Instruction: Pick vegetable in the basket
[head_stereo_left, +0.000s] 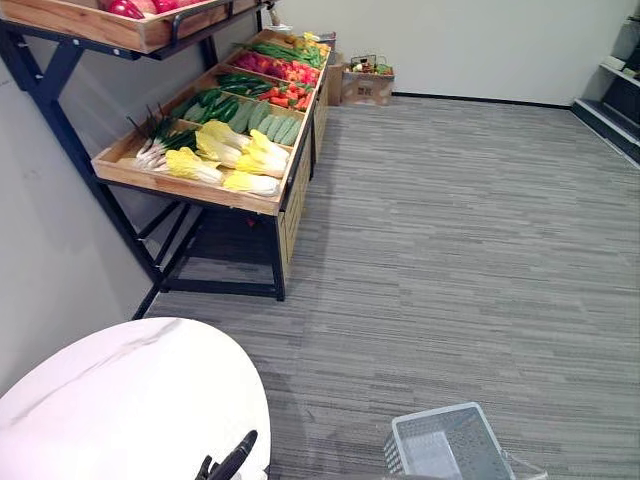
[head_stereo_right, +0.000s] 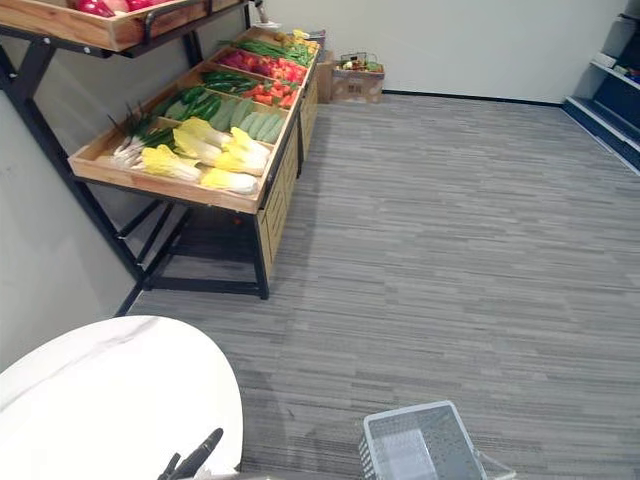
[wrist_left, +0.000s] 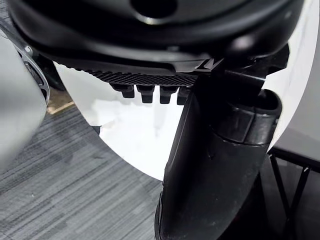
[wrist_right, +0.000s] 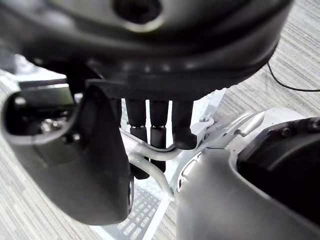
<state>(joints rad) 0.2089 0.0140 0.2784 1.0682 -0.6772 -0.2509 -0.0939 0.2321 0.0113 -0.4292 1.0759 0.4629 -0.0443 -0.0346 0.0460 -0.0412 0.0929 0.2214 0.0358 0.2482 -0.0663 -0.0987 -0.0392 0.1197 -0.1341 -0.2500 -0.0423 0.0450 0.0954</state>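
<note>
The empty basket is hung at the near right by its handle, round which the right hand is curled, while the left hand is held slack-fingered, free for the vegetables shelved far left.

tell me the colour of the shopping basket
Pale blue-grey, with mesh walls; the basket shows best in the right eye view.

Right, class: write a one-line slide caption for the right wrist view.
Robot hand gripping the wire handle of a pale mesh basket over grey striped carpet.
</note>
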